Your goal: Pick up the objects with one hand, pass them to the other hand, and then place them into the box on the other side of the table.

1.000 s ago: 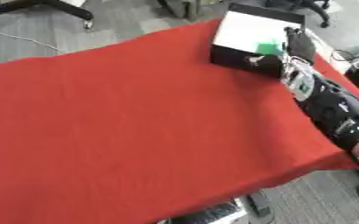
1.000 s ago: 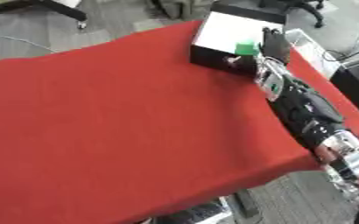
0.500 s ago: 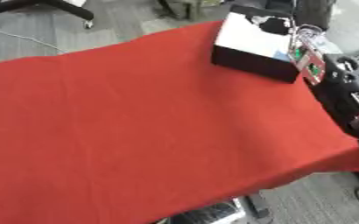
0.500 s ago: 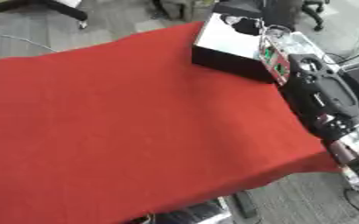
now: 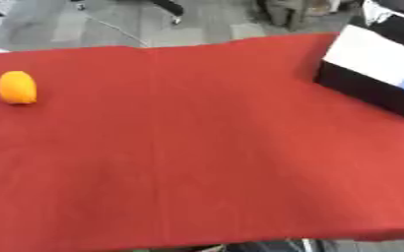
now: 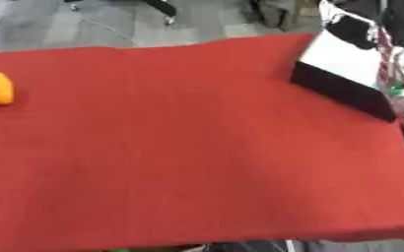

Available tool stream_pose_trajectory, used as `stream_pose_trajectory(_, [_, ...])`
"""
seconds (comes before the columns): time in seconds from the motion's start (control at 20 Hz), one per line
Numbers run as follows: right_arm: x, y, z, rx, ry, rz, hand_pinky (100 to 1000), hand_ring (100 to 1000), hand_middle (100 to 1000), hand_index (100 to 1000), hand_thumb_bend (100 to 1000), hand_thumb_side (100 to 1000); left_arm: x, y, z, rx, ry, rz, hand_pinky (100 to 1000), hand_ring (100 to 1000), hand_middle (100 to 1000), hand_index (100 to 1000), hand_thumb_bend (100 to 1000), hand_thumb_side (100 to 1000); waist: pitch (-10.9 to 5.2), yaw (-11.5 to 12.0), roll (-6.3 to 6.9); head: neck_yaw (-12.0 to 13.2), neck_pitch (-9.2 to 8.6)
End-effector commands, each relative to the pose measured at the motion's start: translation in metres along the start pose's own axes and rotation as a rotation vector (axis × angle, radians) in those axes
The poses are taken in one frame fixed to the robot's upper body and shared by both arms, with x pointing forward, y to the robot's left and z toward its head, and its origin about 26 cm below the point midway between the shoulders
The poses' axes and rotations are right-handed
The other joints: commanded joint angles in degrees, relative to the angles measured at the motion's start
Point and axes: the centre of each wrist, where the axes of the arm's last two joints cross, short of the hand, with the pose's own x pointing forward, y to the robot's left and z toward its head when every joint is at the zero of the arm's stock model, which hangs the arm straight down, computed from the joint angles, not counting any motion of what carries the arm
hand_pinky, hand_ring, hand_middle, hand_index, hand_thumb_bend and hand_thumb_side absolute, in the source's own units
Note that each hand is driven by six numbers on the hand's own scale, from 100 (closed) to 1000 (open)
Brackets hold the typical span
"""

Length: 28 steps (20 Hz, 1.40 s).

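An orange, rounded object (image 5: 16,87) lies on the red tablecloth (image 5: 197,147) at the far left. The black box with a white inside (image 6: 339,78) stands at the table's right end. Only a blurred streak of my right hand (image 6: 391,74) shows, at the right edge of the right eye view beside the box. Small green patches (image 6: 400,90) are close to it; whether the fingers hold anything is impossible to make out. My left hand is out of sight.
Grey floor and chair legs (image 5: 167,7) lie beyond the table's far edge. The table's near edge (image 5: 240,241) runs along the bottom of the view, and dark equipment (image 6: 387,19) stands behind the box.
The whole picture has swung left, so the camera moved and the orange object came into view. My right hand, over the box with a green thing, now shows only as a blur at the right edge.
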Motion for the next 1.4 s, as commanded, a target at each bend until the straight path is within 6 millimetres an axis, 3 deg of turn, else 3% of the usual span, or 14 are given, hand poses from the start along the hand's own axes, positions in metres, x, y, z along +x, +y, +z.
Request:
stream_pose_trajectory(0.05, [0.032, -0.007, 0.001, -0.058, -0.157, -0.096, 808, 819, 806, 909, 278, 627, -0.02, 0.033, -0.003, -0.039, 0.093, -0.225, 767, 680, 676, 805, 427, 510, -1.13, -0.7, 0.03, 5.8, -0.15])
stream_pose_trajectory(0.2, [0.055, -0.002, 0.009, -0.063, -0.195, -0.225, 782, 809, 787, 891, 256, 633, -0.041, 0.04, -0.008, -0.121, 0.178, -0.417, 765, 695, 703, 826, 535, 476, -1.02, -1.9, -0.23, 8.2, -0.15])
stream_pose_trajectory(0.4, [0.071, 0.002, 0.016, -0.065, -0.181, -0.337, 751, 797, 764, 871, 246, 626, -0.063, 0.035, -0.011, -0.201, 0.291, -0.61, 763, 711, 720, 836, 635, 493, -0.44, -3.6, -0.93, 9.6, -0.15])
stream_pose_trajectory(0.7, [0.08, 0.004, 0.02, -0.074, -0.149, -0.399, 734, 790, 751, 859, 239, 620, -0.081, 0.02, -0.005, -0.181, 0.399, -0.705, 751, 695, 702, 815, 628, 487, 0.56, -5.9, -1.7, 10.4, -0.15])
stream_pose_trajectory(0.9, [0.082, 0.004, 0.021, -0.079, -0.137, -0.416, 725, 786, 744, 851, 239, 618, -0.083, 0.019, -0.004, -0.081, 0.425, -0.704, 741, 672, 679, 790, 556, 454, 1.37, -7.3, -1.76, 10.9, -0.15])
stream_pose_trajectory(1.0, [0.084, 0.004, 0.021, -0.081, -0.134, -0.428, 720, 784, 740, 847, 241, 614, -0.083, 0.018, -0.005, -0.01, 0.433, -0.664, 742, 668, 677, 785, 534, 485, 2.02, -8.1, -1.81, 11.3, -0.15])
stream_pose_trajectory(1.25, [0.089, 0.004, 0.021, -0.086, -0.122, -0.461, 705, 779, 727, 837, 249, 605, -0.081, 0.026, -0.008, 0.142, 0.452, -0.589, 745, 665, 679, 784, 521, 496, 4.1, -10.5, -1.95, 12.8, -0.15])
stream_pose_trajectory(1.4, [0.09, 0.005, 0.022, -0.09, -0.107, -0.475, 696, 776, 720, 831, 254, 600, -0.082, 0.03, -0.006, 0.196, 0.479, -0.58, 741, 656, 671, 779, 495, 449, 5.35, -12.0, -1.74, 14.3, -0.15])
